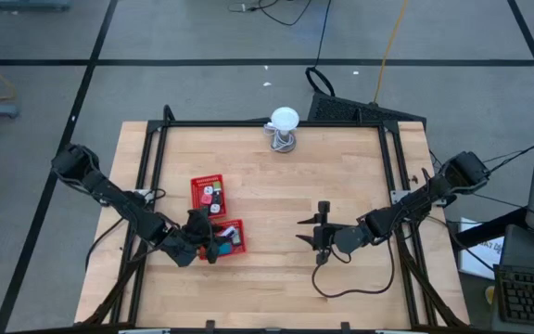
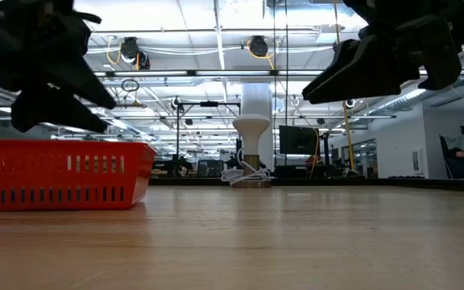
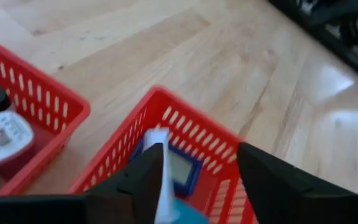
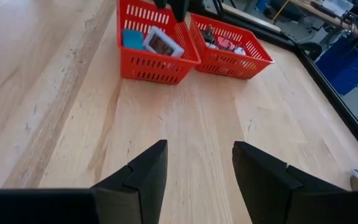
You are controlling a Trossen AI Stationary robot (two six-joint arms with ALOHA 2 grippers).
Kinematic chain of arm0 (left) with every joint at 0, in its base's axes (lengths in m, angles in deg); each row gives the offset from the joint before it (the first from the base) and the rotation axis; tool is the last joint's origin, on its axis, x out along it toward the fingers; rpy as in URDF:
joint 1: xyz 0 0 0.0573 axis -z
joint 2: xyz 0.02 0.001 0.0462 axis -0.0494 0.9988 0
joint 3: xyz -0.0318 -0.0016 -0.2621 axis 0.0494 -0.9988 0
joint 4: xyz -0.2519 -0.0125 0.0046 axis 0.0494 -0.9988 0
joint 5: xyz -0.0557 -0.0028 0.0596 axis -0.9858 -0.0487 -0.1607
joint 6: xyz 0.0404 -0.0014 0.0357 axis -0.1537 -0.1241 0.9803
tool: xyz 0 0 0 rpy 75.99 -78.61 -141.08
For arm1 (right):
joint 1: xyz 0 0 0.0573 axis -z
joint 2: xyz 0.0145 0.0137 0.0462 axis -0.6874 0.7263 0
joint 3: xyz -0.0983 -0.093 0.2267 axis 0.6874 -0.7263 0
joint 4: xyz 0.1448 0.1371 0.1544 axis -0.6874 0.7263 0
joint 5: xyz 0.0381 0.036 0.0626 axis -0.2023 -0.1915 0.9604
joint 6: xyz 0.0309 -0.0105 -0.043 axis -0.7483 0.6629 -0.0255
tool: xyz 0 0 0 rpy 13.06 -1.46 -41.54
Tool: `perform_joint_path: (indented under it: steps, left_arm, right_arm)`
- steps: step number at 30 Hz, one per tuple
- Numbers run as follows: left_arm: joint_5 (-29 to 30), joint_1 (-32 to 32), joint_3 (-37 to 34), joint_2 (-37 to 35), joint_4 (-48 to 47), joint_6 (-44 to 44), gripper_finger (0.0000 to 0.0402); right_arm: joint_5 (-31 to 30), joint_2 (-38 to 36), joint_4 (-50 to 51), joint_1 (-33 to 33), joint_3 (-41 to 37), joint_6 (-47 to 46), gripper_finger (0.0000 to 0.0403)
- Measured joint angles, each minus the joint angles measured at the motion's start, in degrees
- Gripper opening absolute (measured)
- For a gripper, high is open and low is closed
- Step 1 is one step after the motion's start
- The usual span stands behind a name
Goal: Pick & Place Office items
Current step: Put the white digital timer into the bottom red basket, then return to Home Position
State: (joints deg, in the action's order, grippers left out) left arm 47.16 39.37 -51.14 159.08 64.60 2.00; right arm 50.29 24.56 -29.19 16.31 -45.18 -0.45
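Observation:
Two red mesh trays sit left of the table's middle. The near tray holds a dark-framed packet with a white label leaning inside, and a teal-and-white piece. The far tray holds several small colourful pieces. My left gripper hangs open just above the near tray. My right gripper is open above bare wood, right of the trays. My left gripper has the white-and-teal piece standing close against the inner side of one finger, coming from above. I cannot tell whether the finger touches it. The other finger stands well apart from it.
A white round-topped device with a cord coiled round its base stands at the table's far edge. A dark cable loops on the wood below my right arm. A black frame runs along the table's sides. Bare wood lies between the trays and my right gripper.

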Motion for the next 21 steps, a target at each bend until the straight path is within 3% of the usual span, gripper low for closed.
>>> perform_joint_path:
  steps: [4, 8, 14, 21]
  left_arm:
    - [-0.02, -1.42, 0.0, -2.18, 2.29, 0.41, 0.0235]
    - [-0.12, -2.77, 0.0, -6.73, 4.18, 9.32, 0.0255]
    - [-0.05, -3.45, 0.0, -16.05, 15.7, 38.06, 0.0268]
    - [1.67, -3.52, 0.06, -22.06, 28.91, 71.91, 0.0269]
  right_arm:
    - [-0.02, -3.2, 1.67, -0.37, 0.02, 0.1, 0.0172]
    - [-0.04, -9.59, 4.27, -1.12, 0.0, 1.24, 0.0173]
    - [-0.04, -21.76, 7.47, -2.4, 0.0, 1.52, 0.0173]
    - [-0.03, -35.93, 16.97, -3.39, 0.0, 1.57, 0.017]
